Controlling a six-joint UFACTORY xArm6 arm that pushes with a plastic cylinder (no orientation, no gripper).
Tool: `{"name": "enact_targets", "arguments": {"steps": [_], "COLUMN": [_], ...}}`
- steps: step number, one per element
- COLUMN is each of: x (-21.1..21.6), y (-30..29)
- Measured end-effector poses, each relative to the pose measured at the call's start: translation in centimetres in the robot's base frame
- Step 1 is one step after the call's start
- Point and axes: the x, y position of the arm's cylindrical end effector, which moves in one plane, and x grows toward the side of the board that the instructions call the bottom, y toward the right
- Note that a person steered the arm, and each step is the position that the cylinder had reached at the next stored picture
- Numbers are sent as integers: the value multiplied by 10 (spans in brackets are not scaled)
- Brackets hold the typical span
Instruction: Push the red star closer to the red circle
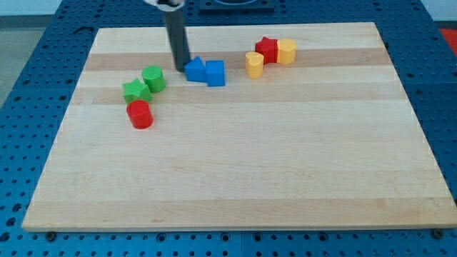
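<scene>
Red star [266,48] lies upper right; red circle [140,114] (a short cylinder) sits far left.

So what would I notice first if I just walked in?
Probably the dark rod, my tip touching the left side of two blue blocks near the view's top. Then the red star squeezed between two yellow blocks at upper right, and the red circle below two green blocks at left.

A pale wooden board [235,178] lies on a blue perforated table [28,43] under even light
</scene>
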Motion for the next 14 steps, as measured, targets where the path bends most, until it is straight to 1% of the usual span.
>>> {"name": "enact_targets", "arguments": {"steps": [2,3,4,5,7,8,9,10,12,13,14], "x": [4,-6,-36,-68,-83,-78,-62,-46,-42,-31,-31], "y": [78,78,60,78,225,242,209,159,82,51,70]}}
